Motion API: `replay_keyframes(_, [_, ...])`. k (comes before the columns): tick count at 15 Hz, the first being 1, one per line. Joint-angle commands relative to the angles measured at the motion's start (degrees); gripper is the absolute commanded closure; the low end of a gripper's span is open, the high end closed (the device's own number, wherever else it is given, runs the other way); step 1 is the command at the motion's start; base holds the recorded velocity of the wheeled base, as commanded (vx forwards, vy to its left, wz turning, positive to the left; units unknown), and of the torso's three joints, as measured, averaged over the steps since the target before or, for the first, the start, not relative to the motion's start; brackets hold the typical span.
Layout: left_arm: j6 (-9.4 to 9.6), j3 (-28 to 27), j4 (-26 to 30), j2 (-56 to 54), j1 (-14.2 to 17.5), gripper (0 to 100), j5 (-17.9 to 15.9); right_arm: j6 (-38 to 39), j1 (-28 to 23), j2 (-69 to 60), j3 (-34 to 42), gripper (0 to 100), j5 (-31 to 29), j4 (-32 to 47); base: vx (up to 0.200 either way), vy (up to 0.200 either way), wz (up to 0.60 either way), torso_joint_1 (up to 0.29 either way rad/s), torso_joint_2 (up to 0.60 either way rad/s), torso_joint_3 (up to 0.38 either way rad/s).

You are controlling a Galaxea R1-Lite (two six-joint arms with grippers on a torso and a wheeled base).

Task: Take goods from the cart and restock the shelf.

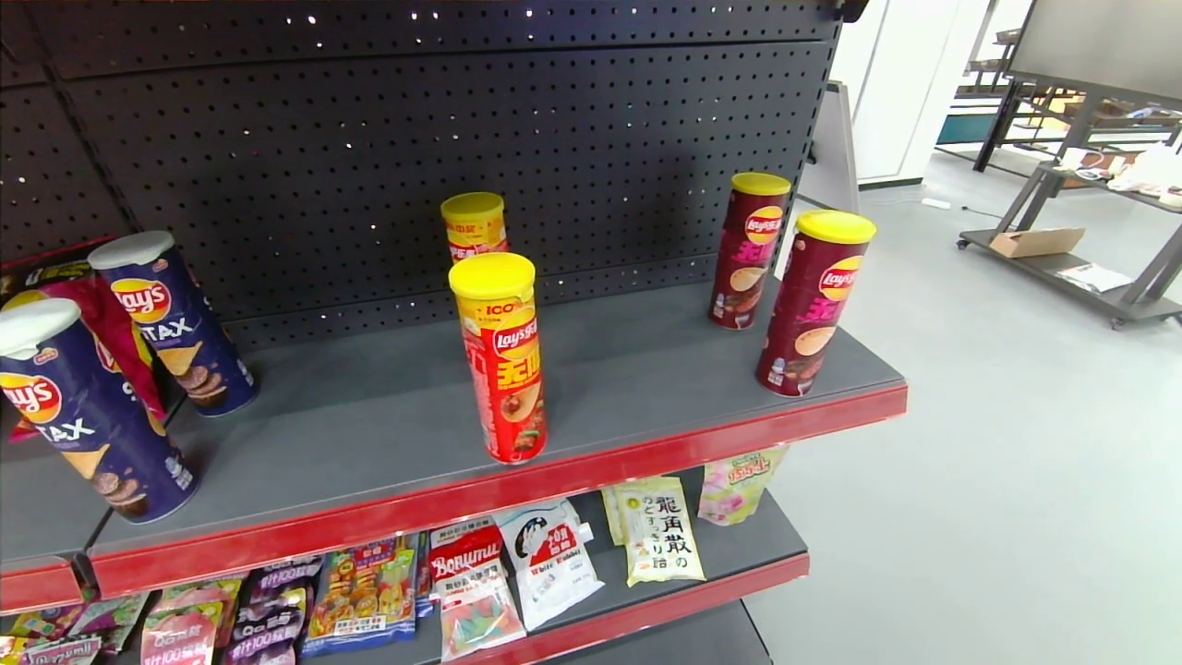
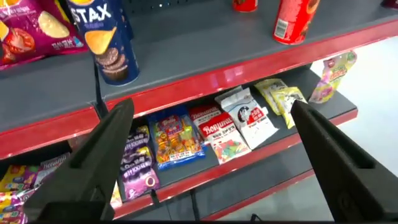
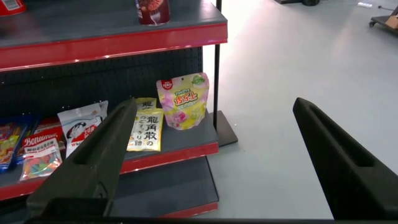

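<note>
While the left gripper (image 2: 211,107) and right gripper (image 3: 216,102) hang spread and empty, the red chip can (image 1: 503,360) looks light, stiff, slick and tippy, best pinched mid-body.

Probably a shop: shelf (image 1: 369,416) stocked with crisp tubes (image 1: 503,360) and snack packets (image 1: 554,563)

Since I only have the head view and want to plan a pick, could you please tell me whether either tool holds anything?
Observer: The left tool is open and empty, facing the snack bags.
Operator: And the right one?
Observer: The right tool is open and empty too, near the pink pouch.
Operator: What is beside that pouch?
Observer: A black upright post at the shelf's end.
</note>
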Motion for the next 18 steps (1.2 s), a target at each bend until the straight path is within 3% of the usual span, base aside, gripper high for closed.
replay_keyframes(1, [-0.03,1.3,0.0,-1.1,0.0,0,0.2,0.0,0.0,0.0,0.0,0,0.0,0.0,0.0,0.0,0.0,0.0,0.0,0.0])
replay_keyframes(9, [-0.12,7.3,-6.1,-1.1,0.0,0,-0.2,0.1,0.0,0.0,0.0,0,0.0,0.0,0.0,0.0,0.6,-0.001,0.0,0.001])
replay_keyframes(12, [-0.03,8.9,-6.5,-1.2,0.0,0,-0.2,0.0,0.0,0.0,0.0,0,0.2,0.0,0.0,0.0,0.0,0.0,0.0,0.0])
replay_keyframes(15, [-0.21,15.1,-13.4,-1.2,0.0,0,0.6,1.3,0.0,0.0,-0.1,0,0.3,0.0,0.0,0.0,0.0,0.0,0.0,0.0])
replay_keyframes(16, [0.32,18.9,-17.8,-1.2,0.0,0,1.6,1.3,0.5,3.0,-5.7,0,2.9,0.1,0.0,0.0,0.0,0.0,0.0,0.0])
replay_keyframes(18, [0.76,22.8,-23.8,-1.1,0.0,0,2.4,3.3,0.8,21.5,-22.2,0,5.8,0.3,0.0,0.0,0.0,0.0,0.0,0.0])
